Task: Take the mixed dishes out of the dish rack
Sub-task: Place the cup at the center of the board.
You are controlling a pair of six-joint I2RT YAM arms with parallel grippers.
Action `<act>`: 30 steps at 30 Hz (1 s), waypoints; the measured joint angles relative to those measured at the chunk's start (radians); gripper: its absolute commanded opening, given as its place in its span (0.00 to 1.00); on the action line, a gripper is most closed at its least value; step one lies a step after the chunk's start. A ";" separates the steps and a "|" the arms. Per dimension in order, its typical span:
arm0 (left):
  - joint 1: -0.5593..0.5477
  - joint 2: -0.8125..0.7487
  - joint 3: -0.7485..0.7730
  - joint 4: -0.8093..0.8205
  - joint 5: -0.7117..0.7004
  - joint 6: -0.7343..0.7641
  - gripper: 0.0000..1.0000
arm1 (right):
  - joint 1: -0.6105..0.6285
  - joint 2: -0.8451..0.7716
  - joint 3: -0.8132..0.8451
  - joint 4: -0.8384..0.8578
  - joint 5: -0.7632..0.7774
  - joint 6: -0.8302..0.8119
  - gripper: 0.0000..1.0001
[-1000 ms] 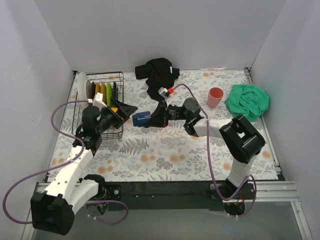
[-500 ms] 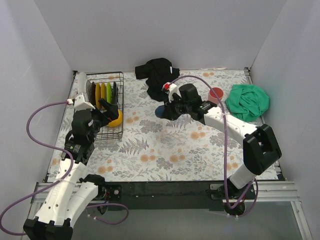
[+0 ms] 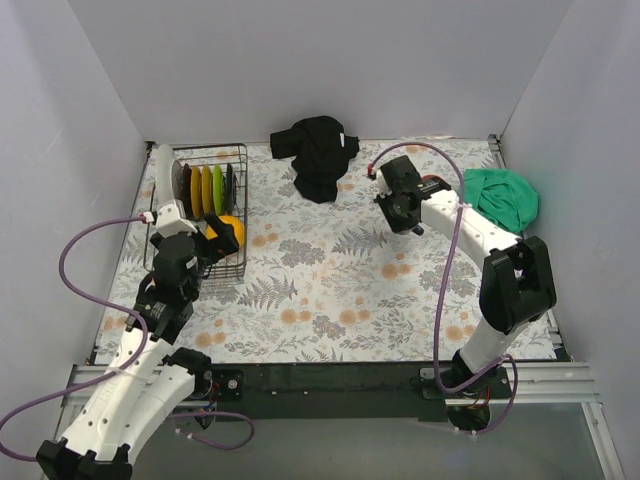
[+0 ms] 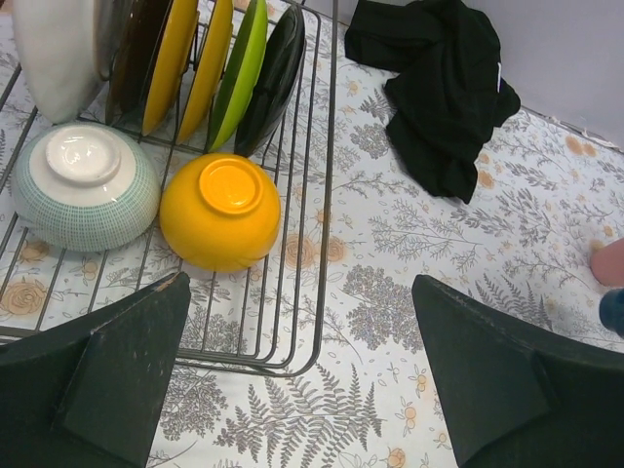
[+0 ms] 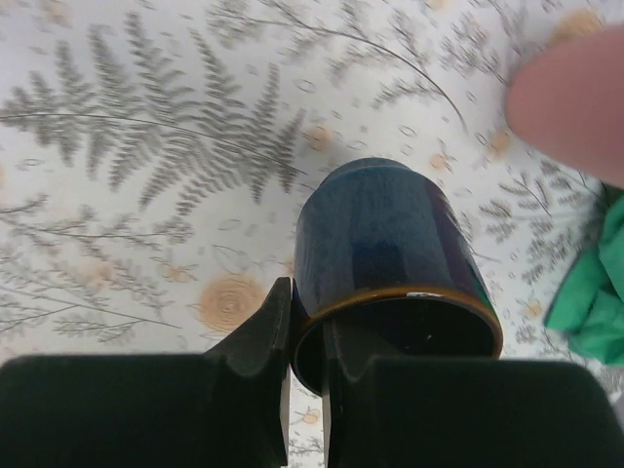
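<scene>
The black wire dish rack (image 3: 246, 200) stands at the back left. It holds upright yellow, green and black plates (image 4: 242, 68), an upturned orange bowl (image 4: 221, 210) and an upturned white bowl (image 4: 86, 185). My left gripper (image 3: 213, 243) is open and empty, its fingers (image 4: 117, 370) spread over the rack's near right corner (image 4: 330, 195). My right gripper (image 3: 404, 212) is shut on the dark blue mug (image 5: 385, 244), one finger inside the rim and one outside. The pink-red cup (image 5: 575, 97) is blurred just beyond the mug; the right arm hides it from above.
A black cloth (image 3: 318, 150) lies at the back middle and shows in the left wrist view (image 4: 444, 88). A green cloth (image 3: 497, 198) lies at the back right, close beside the right gripper. White walls close in three sides.
My right arm has carried the blue mug from beside the rack across to the back right, next to the pink cup. My left gripper has drawn back to the rack's near right corner.
</scene>
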 measured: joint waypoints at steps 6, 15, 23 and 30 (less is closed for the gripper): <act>-0.040 -0.024 0.000 -0.002 -0.051 0.012 0.98 | -0.154 0.000 -0.022 -0.023 0.024 0.033 0.01; -0.070 -0.037 -0.001 -0.003 -0.078 0.018 0.98 | -0.286 0.035 -0.035 -0.019 0.007 0.040 0.01; -0.077 -0.039 -0.003 -0.004 -0.080 0.021 0.98 | -0.328 0.103 -0.057 0.015 -0.036 0.042 0.33; -0.077 -0.036 -0.003 -0.003 -0.079 0.024 0.98 | -0.330 0.086 -0.057 0.034 -0.055 0.061 0.68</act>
